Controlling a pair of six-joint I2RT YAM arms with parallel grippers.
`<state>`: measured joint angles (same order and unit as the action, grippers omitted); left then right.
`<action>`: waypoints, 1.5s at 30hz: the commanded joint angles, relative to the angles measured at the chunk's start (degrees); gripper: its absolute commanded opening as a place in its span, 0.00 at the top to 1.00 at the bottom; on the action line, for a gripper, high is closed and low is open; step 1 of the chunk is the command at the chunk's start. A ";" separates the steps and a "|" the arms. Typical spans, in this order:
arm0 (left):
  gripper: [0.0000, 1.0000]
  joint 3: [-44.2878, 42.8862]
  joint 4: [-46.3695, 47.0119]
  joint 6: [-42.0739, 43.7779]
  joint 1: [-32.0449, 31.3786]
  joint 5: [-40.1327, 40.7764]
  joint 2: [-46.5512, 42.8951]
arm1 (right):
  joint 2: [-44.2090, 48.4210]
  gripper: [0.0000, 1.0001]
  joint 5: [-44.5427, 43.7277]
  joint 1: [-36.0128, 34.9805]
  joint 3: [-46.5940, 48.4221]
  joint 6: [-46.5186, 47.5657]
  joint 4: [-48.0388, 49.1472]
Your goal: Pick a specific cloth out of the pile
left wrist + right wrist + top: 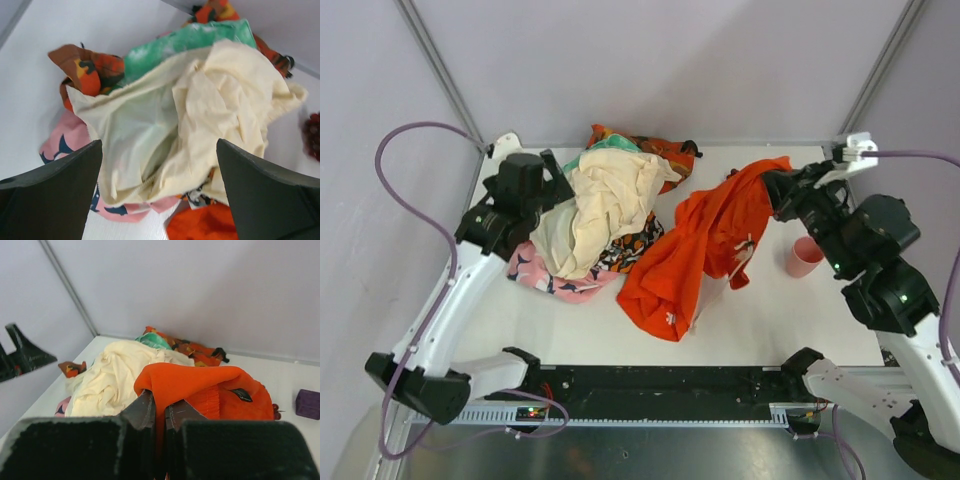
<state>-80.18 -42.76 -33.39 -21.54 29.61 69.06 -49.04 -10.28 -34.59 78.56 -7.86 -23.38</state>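
The plain orange-red cloth is lifted at its upper right corner and drapes down to the table at centre. My right gripper is shut on that raised fold; in the right wrist view the cloth passes between the closed fingers. The pile lies at the left centre: a cream cloth on top, teal, pink-and-navy and orange patterned cloths under it. My left gripper hovers open over the pile; in the left wrist view the cream cloth lies below the spread fingers.
A pink cup stands on the table just right of the orange-red cloth, under my right arm. A small purple block shows at the right of the right wrist view. Grey walls enclose the table at the back and sides.
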 commanded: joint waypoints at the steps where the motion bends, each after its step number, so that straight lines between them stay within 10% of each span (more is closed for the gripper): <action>1: 0.00 4.89 -0.23 -2.25 -4.44 -2.83 -4.30 | 3.96 1.00 -6.23 0.45 0.57 0.19 3.20; 10: 0.00 12.05 -0.12 -5.06 -14.30 -5.44 -4.94 | 3.22 1.00 -1.97 0.57 -4.43 -3.99 0.47; 23: 0.00 24.62 -0.05 -9.65 -15.42 -5.85 -13.51 | 2.00 1.00 7.36 0.33 -50.96 -31.25 16.39; 28: 0.00 27.27 -0.09 -9.93 -15.39 -6.62 -17.41 | -2.42 0.78 12.61 0.23 -56.17 -29.81 19.63; 31: 0.00 27.57 -0.08 -9.32 -15.43 -7.66 -20.06 | 0.98 0.19 13.02 0.36 -52.25 -26.14 16.08; 33: 0.00 27.54 -0.05 -8.97 -15.45 -7.90 -21.89 | 5.31 0.05 11.65 0.59 -48.34 -24.31 13.25; 45: 0.00 25.69 -0.20 -6.29 -15.37 -8.75 -28.12 | 25.10 0.01 -6.43 3.13 -38.66 -14.19 5.43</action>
<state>-52.84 -43.86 -41.30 -36.62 21.08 42.72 -25.67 -7.29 -32.08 38.65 -26.83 -13.47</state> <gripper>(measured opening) 0.994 0.992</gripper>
